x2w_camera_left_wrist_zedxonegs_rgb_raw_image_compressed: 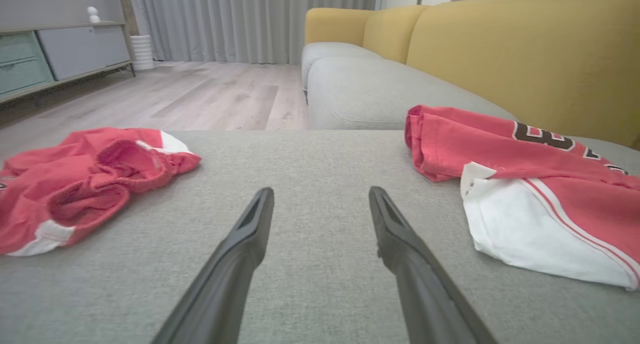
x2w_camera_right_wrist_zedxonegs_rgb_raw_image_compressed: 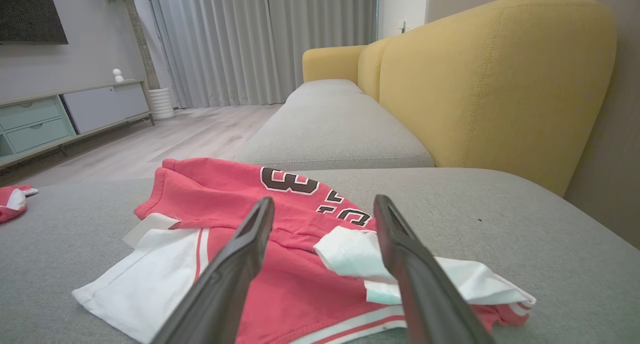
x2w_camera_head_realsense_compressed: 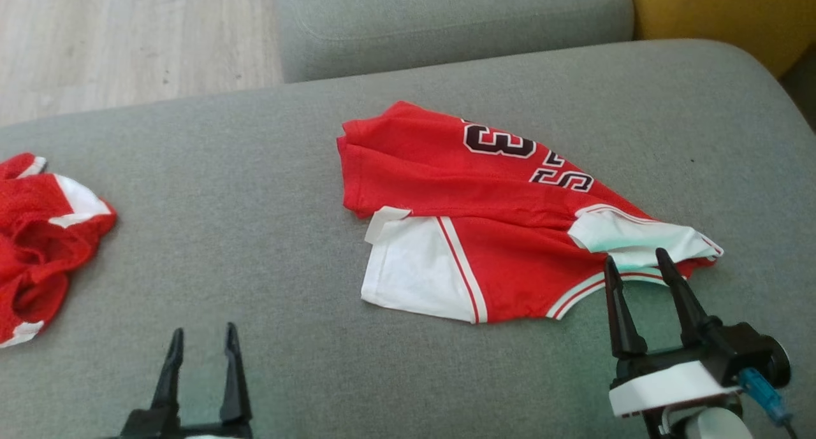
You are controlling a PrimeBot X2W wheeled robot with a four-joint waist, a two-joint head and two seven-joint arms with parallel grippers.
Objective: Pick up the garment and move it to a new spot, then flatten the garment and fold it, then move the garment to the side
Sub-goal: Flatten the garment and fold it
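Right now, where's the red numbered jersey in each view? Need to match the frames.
Head view: red jersey lies centre to right on the grey cushion.
Left wrist view: red jersey at the right edge, cut off by the frame.
Right wrist view: red jersey at lower centre, close to the camera.
Shared landmark: yellow sofa back, beyond the jersey in all three.

- The left gripper (x2w_camera_head_realsense_compressed: 203, 332), two long dark tapered fingers, sits low at the head view's lower left, pointing up, jaws spread, gripping nothing.
- The right gripper (x2w_camera_head_realsense_compressed: 637, 258), of the same dark build, reaches farther forward and leans slightly leftward, jaws wide, empty.
- A white wrist housing (x2w_camera_head_realsense_compressed: 669, 388) sits behind it.
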